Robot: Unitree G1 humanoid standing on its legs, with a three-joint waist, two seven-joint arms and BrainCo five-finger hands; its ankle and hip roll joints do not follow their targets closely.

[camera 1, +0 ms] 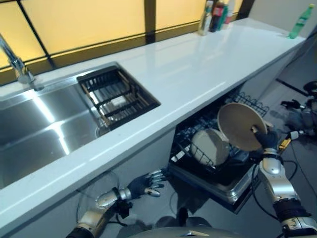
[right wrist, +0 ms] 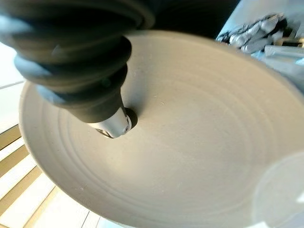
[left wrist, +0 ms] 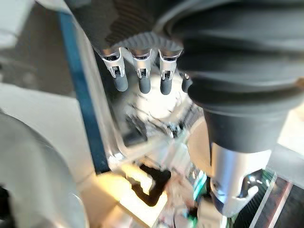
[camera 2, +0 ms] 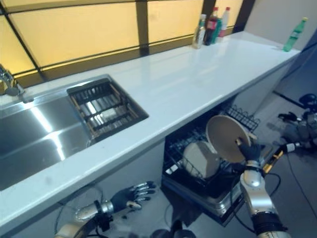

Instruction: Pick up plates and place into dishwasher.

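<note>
My right hand [camera 1: 266, 139] is shut on the rim of a beige plate [camera 1: 239, 124], holding it tilted on edge above the pulled-out dishwasher rack [camera 1: 225, 179] under the counter. In the right wrist view the thumb [right wrist: 110, 124] presses on the plate's face [right wrist: 190, 147]. Another pale plate [camera 1: 210, 147] stands on edge in the rack, just left of the held one. My left hand [camera 1: 143, 184] hangs low in front of the cabinet, left of the rack, fingers relaxed and holding nothing. Its fingertips [left wrist: 142, 83] point down in the left wrist view.
A white counter [camera 1: 188, 74] runs above the dishwasher. A steel sink [camera 1: 44, 129] with a dark drying rack [camera 1: 116, 96] and a tap [camera 1: 17, 62] lies at the left. Bottles [camera 1: 214, 15] stand at the back by the window, and a green bottle [camera 1: 300, 22] stands far right.
</note>
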